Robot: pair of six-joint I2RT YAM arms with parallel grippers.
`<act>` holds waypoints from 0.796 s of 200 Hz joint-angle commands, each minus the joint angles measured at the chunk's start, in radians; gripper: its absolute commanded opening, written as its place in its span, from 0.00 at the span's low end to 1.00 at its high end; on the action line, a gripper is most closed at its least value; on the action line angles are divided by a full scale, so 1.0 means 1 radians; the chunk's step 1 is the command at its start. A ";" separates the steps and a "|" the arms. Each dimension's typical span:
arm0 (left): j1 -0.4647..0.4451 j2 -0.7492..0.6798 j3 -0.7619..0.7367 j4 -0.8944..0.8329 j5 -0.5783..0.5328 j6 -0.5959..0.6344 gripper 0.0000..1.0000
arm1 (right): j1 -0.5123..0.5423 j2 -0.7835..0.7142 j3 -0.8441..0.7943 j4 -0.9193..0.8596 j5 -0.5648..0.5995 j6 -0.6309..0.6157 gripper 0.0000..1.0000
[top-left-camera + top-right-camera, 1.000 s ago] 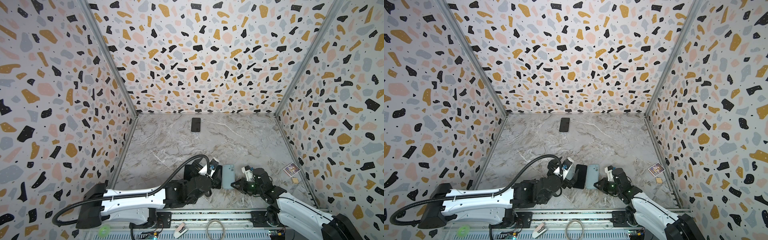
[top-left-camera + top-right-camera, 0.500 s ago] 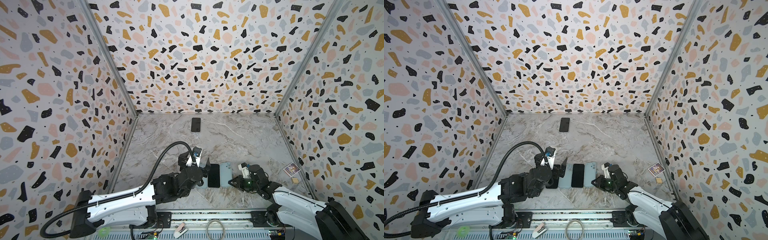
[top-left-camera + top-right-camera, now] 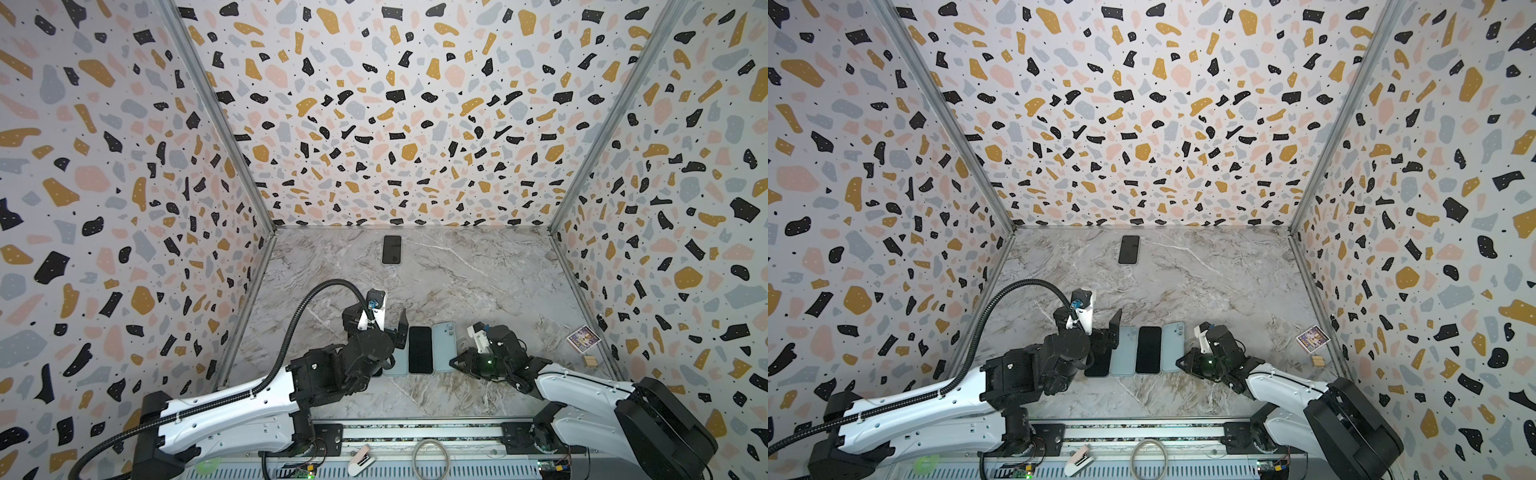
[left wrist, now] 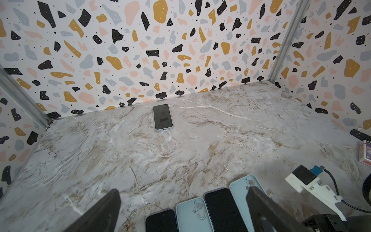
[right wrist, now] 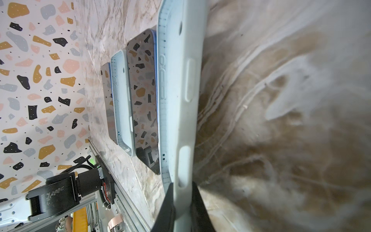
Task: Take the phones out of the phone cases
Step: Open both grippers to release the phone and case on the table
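Right wrist view: the right gripper (image 5: 181,186) is clamped on the edge of a pale-blue case (image 5: 180,80), last in a row of four at the table's (image 3: 457,282) front. A dark phone (image 5: 143,96) lies screen-up just beside it. The left gripper (image 4: 183,189) hangs spread wide over the row's other end, holding nothing.

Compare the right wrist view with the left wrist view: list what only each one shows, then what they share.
Only the right wrist view: the right gripper shut on the edge of the end case, with that case's side buttons.
Only the left wrist view: the open left gripper, the lone phone by the back wall, a card box.
Both: the end case, the dark phone beside it, the second case and another dark phone, in one row on the marble table.
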 commanded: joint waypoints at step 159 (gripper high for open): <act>0.018 -0.104 -0.023 -0.043 -0.044 -0.037 0.99 | 0.101 0.180 0.124 0.123 0.038 0.041 0.00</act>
